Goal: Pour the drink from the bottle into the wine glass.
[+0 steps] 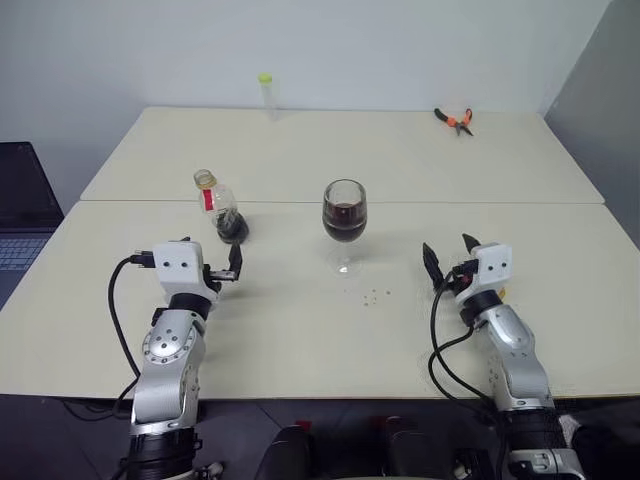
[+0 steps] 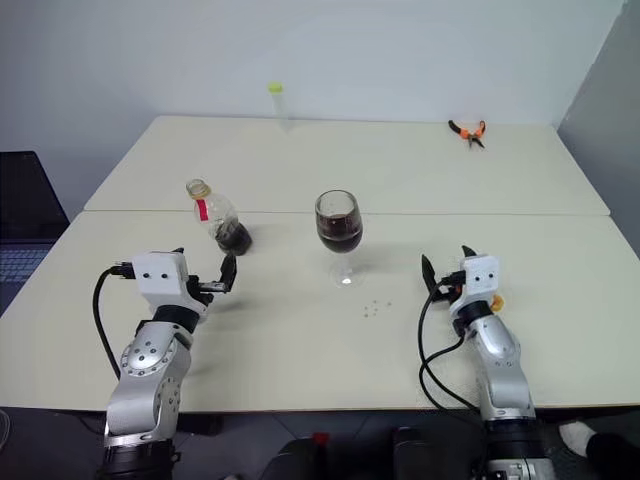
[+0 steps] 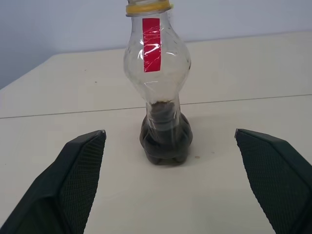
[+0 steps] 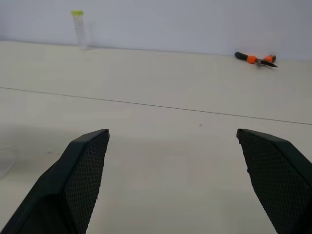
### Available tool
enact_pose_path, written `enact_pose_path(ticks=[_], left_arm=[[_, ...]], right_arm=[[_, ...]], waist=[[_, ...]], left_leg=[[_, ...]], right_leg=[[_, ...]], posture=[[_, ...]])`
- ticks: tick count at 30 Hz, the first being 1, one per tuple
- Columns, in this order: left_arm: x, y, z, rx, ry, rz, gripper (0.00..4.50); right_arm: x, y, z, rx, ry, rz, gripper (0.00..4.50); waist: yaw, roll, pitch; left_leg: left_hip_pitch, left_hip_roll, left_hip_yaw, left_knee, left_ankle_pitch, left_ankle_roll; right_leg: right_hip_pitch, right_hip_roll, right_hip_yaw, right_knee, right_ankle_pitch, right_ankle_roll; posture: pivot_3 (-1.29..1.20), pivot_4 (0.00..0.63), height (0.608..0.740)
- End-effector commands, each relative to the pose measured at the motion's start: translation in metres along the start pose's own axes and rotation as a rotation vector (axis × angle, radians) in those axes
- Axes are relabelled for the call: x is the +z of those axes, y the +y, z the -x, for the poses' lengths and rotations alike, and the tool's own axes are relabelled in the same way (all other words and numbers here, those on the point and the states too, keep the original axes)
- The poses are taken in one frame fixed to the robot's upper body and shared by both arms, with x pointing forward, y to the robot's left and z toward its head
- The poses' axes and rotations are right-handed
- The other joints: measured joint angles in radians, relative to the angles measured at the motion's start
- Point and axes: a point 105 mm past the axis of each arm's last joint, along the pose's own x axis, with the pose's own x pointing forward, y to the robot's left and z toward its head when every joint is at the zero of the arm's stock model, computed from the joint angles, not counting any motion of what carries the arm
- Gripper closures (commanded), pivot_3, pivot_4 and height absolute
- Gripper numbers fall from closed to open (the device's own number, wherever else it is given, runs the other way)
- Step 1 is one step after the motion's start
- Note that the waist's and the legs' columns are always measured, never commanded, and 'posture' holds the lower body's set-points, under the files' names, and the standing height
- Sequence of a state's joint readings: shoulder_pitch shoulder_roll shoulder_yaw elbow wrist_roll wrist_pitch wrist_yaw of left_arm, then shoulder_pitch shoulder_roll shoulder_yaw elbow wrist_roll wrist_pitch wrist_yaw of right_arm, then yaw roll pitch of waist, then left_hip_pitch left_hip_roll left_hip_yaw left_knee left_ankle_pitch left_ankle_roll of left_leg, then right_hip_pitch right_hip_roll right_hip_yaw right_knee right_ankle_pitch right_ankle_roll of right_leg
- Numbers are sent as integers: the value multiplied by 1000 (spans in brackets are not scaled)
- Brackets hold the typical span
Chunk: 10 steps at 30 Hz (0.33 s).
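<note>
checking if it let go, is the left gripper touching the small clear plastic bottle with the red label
Apart. In the left wrist view the left gripper is open, with bare table between each black finger and the small clear plastic bottle.

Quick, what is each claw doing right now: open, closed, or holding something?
Left claw: open, empty, just short of the bottle.
Right claw: open, empty, over bare table.

Bright, even light; soft shadows
</note>
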<state>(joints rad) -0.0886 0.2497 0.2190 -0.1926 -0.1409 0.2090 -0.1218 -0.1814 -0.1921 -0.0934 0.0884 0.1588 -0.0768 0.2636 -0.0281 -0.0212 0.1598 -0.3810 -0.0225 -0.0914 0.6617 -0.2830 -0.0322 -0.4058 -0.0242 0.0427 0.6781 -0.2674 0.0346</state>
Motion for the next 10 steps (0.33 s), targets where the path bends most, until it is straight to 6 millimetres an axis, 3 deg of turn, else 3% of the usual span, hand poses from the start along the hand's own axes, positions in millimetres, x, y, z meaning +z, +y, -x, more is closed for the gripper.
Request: enact_pose_path(ticks=[1, 10], left_arm=[[13, -3, 2, -13, -61, -15, 8], [13, 1, -2, 8, -74, -31, 8]], right_arm=[[12, -2, -2, -7, -57, 3, 0], [11, 3, -2, 6, -54, -10, 0]], waist=[[0, 0, 0], [0, 0, 0]], left_leg=[[0, 0, 0, 0, 0, 0], [0, 0, 0, 0, 0, 0]], right_leg=[[0, 0, 0, 0, 0, 0], [0, 0, 0, 0, 0, 0]], posture=[[0, 150, 740], [0, 150, 740]])
